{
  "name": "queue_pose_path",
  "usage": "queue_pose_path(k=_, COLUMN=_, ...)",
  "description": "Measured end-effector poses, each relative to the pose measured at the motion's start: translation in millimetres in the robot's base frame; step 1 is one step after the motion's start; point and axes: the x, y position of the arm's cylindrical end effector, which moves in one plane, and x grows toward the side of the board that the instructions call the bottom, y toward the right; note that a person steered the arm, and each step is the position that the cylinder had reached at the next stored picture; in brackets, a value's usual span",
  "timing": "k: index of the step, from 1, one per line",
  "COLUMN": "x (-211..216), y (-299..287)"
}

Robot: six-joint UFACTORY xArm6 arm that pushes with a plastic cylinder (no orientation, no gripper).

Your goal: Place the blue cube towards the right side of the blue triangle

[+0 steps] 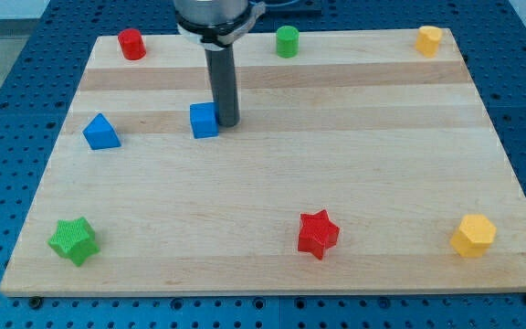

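Note:
The blue cube [205, 120] sits on the wooden board [272, 228] left of centre in the upper half. The blue triangle [100, 132] lies further to the view's left, a clear gap away from the cube. My tip [227, 122] stands right against the cube's right side, touching or nearly touching it. The dark rod runs straight up from there to the arm at the view's top.
A red cylinder [132, 44], a green cylinder [287, 41] and a yellow block [428, 40] stand along the top edge. A green star [72, 240], a red star [317, 234] and a yellow hexagonal block [473, 235] lie along the bottom.

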Motion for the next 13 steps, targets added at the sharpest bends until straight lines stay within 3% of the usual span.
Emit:
queue_pose_path(k=3, x=1.2, y=-69.2)
queue_pose_path(k=6, x=4.4, y=-77.3)
queue_pose_path(k=9, x=57.3, y=-84.4)
queue_pose_path(k=11, x=68.9, y=-156.6)
queue_pose_path(k=13, x=68.4, y=-191.6)
